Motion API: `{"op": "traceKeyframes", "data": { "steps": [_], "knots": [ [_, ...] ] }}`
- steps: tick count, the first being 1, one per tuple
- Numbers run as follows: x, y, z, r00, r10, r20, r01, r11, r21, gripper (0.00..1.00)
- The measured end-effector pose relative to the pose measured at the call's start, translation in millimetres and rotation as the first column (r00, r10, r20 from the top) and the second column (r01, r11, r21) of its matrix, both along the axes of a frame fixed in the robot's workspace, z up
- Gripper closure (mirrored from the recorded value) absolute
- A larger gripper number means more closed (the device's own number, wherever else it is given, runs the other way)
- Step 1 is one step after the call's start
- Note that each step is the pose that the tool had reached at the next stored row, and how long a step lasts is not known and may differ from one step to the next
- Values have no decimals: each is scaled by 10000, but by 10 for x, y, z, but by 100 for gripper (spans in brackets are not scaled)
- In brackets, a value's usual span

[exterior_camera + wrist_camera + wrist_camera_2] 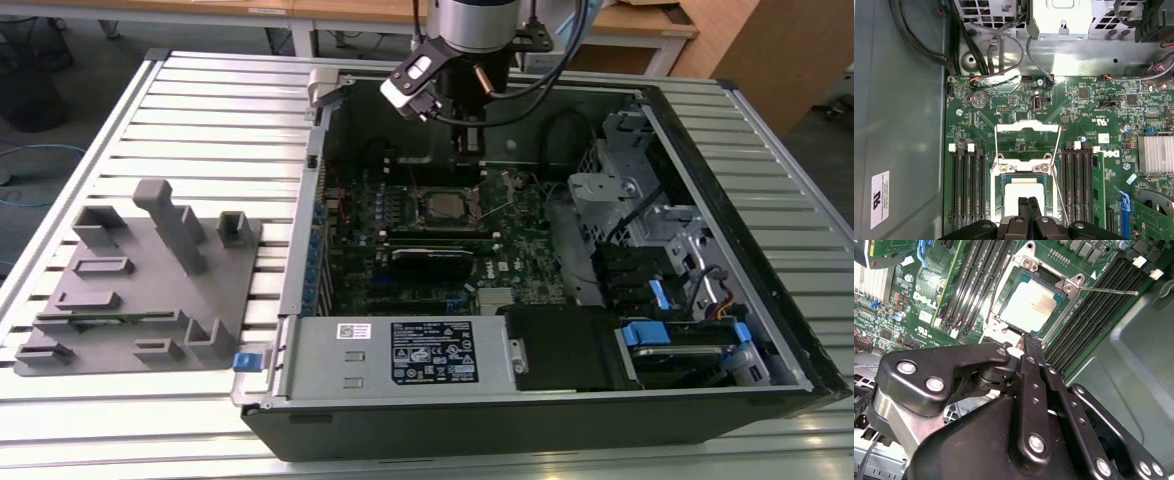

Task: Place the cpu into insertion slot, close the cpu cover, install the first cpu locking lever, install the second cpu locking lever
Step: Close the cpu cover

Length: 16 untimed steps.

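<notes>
Silvery cpu (1029, 307) lies flat in insertion slot (994, 326).

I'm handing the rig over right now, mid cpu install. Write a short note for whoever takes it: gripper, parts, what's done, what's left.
Gripper: shut, empty, tips low over the cpu; contact unclear.
The cpu sits in the slot, metal top up.
Cover: open, swung back off the slot.
Levers: both look unlatched; one sticks out free beside the slot.
Done: cpu placed.
Left: close the cover, latch both levers.
</notes>
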<state>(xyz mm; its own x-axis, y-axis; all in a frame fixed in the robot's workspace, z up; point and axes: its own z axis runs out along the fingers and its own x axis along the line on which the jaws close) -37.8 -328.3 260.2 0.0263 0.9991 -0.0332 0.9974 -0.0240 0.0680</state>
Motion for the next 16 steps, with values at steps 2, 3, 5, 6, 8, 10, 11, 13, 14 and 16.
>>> {"op": "traceKeyframes", "data": {
  "steps": [2,3,5,6,8,10,11,13,14,16],
  "knots": [
    [7,0,0,10000,-3,0,3,10000,0,89],
    [12,0,0,10000,-2,0,2,10000,0,89],
    [21,0,0,10000,-2,0,2,10000,0,89],
    [21,0,0,10000,-3,0,3,10000,0,89],
    [29,0,0,10000,-2,0,2,10000,0,89],
    [31,0,0,10000,-2,0,2,10000,0,89],
    [34,0,0,10000,0,0,0,10000,0,89],
    [41,0,0,10000,-2,0,2,10000,0,89],
    [45,0,0,10000,-2,0,2,10000,0,89],
    [51,0,0,10000,-2,0,2,10000,0,89]
  ]
}}
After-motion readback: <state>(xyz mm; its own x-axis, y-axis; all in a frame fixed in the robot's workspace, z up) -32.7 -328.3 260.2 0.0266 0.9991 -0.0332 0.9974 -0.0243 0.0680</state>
